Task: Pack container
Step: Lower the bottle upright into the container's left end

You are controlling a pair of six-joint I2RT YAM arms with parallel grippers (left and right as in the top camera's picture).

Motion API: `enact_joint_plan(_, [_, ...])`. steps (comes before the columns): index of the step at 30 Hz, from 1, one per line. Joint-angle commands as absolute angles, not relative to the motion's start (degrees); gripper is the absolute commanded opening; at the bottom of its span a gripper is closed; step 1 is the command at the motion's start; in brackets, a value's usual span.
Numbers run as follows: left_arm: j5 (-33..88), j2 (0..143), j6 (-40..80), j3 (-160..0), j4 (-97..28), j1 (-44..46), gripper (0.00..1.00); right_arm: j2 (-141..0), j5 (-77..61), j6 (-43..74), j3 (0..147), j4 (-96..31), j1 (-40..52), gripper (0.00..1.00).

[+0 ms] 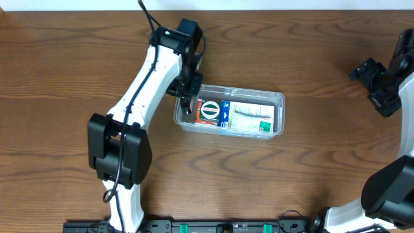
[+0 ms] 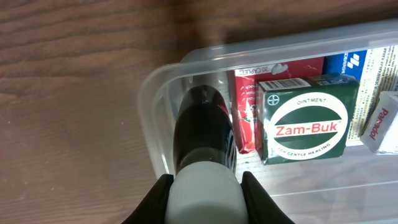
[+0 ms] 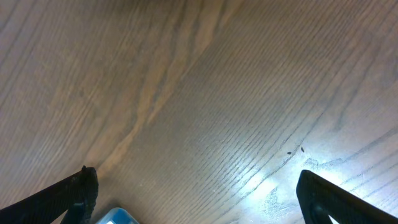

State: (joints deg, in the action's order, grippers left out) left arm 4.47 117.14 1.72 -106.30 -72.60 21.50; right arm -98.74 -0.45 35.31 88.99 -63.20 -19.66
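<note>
Fingers of the left gripper are clamped on the white cap of a dark bottle inside the left end of the clear container, mid-table, beside a green ointment box, while the right gripper hangs wide apart near the table's right edge.

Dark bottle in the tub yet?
In: dark bottle is inside the container, beside the red box; left claw shut on its cap.
</note>
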Motion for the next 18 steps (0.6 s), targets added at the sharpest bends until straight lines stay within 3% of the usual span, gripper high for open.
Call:
enact_joint_plan(1, [3.4, 117.7, 2.5, -106.1, -72.3, 23.1, 0.10, -98.7, -0.3, 34.7, 89.4, -63.2, -19.9, 0.99])
enact_joint_plan(18, [3.3, 117.7, 3.2, -106.0, -71.4, 26.1, 0.10, -98.7, -0.3, 34.7, 89.4, -63.2, -19.9, 0.99])
